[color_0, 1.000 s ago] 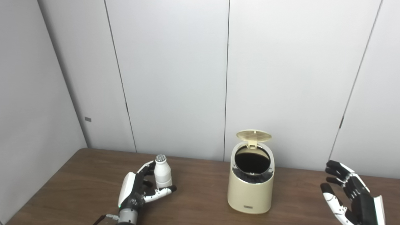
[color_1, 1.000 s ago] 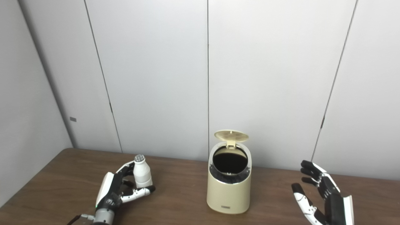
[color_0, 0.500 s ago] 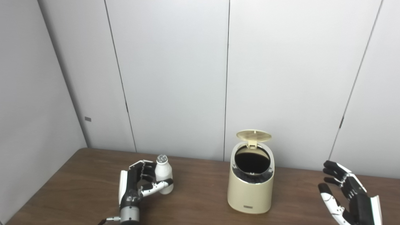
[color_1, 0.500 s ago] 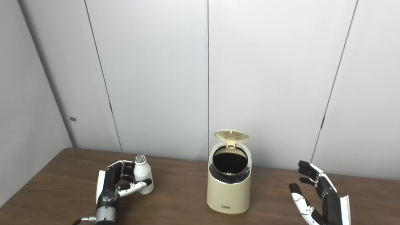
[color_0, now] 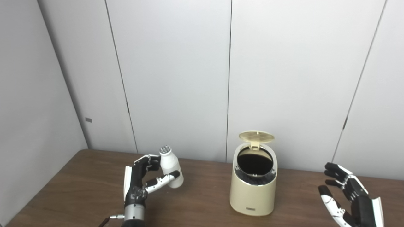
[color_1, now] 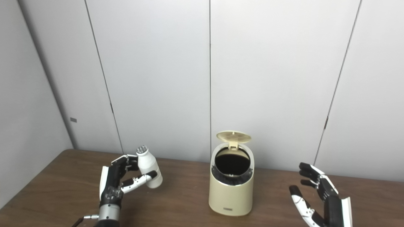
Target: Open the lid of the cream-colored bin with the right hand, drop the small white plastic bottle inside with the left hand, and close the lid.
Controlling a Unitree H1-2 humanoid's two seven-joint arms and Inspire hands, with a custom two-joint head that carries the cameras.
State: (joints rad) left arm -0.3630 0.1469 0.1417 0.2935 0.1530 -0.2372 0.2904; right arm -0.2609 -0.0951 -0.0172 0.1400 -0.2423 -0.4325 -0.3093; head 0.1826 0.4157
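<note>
Hands flank the bin (color_0: 253, 184): right hand (color_0: 352, 197) beside it, fingers spread and holding nothing; left hand (color_0: 140, 181) on its other side, grasping the tilted bottle (color_0: 170, 168) above the table (color_0: 79, 186). Behind the bin's dark mouth stands its raised lid (color_1: 233, 137). Both views match.
</note>
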